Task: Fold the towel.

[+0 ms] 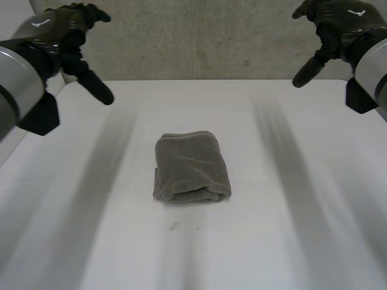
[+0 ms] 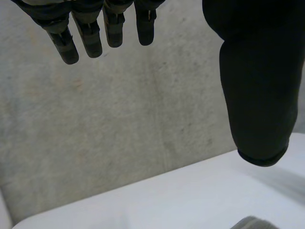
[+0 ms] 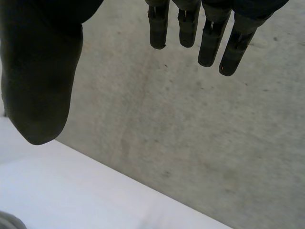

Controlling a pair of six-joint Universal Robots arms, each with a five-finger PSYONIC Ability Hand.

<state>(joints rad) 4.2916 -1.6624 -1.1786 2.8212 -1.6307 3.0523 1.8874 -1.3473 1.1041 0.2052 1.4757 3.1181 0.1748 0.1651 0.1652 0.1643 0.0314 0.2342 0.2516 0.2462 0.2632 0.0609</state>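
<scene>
**Folded towel (image 1: pixel 191 168) mid-counter, both hands open above the far corners**

Head view: The grey towel lies at the centre of the white counter (image 1: pixel 272 235), folded into a compact, thick bundle with its rolled edge toward 6 o'clock. How many layers it has cannot be made out. The left hand (image 1: pixel 63 33) hangs in the air at 10 o'clock, well apart from the towel, with relaxed fingers and nothing in them. The right hand (image 1: pixel 335 27) mirrors it at 2 o'clock, equally loose and empty. Both grey arms are cut off by the frame. Beyond the counter's far edge, at 12 o'clock, stands a mottled grey wall (image 1: pixel 205 42).

Left wrist view: The left hand's fingers (image 2: pixel 102 26) point level toward the wall, spread away from the thumb (image 2: pixel 255 86), holding nothing. Beneath the thumb a grey sliver of towel (image 2: pixel 252 223) is cut off at the frame edge, too little to show its shape. The counter's rounded corner meets the wall behind the fingertips.

Right wrist view: The right hand's fingers (image 3: pixel 209 33) point straight ahead, the thumb (image 3: pixel 40 81) set wide of them, with no object between. Below the thumb, a grey scrap, likely the towel (image 3: pixel 7 222), is barely visible.
</scene>
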